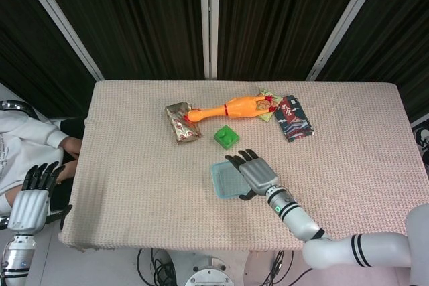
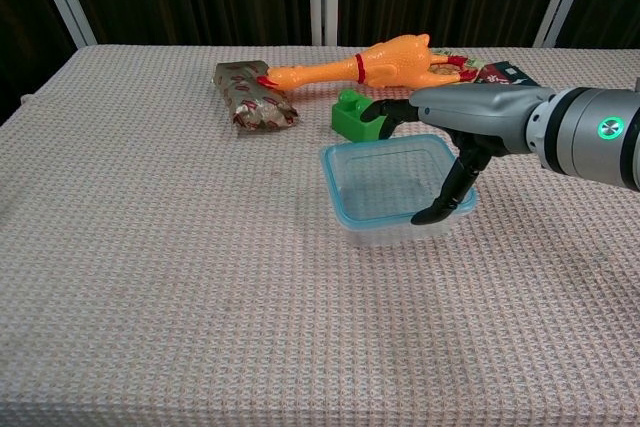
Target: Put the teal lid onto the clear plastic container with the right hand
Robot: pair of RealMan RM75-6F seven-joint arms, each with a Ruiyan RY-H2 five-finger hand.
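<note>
A rectangular table covered by a beige waffle-weave cloth carries everything. Near its middle lies a small green block, taken here as the landmark. Just behind the block an orange rubber chicken stretches sideways, its red-tipped beak toward the left. Behind and left of the block, touching that beak, lies a brown patterned snack packet. Behind and right of the block sits a dark packet with red print, with a greenish packet partly under the chicken's tail end. Just in front of the block stands the clear plastic container, its rim ringed in teal.
</note>
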